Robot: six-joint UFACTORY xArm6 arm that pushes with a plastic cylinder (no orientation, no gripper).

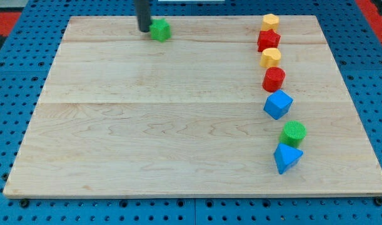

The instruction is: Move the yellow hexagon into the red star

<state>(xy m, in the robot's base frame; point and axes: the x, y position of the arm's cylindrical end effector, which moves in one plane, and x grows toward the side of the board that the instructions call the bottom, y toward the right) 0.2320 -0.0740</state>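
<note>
The yellow hexagon (270, 20) sits at the board's (147, 137) far right, touching the red star (268, 40) just nearer. Below them run a yellow block (271, 57), red cylinder (274, 79) and blue block (277, 104). My tip (144, 29), a bare rod without jaws, touches the green block (159, 29) far left. No writing shows.

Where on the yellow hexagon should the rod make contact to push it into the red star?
There is nothing to grip with, so I would push. The yellow hexagon sits just above the red star, seemingly touching it already. I'd press its far side, facing the view's top, and push toward the view's bottom. My tip is far to the view's left, beside the green block.
</note>
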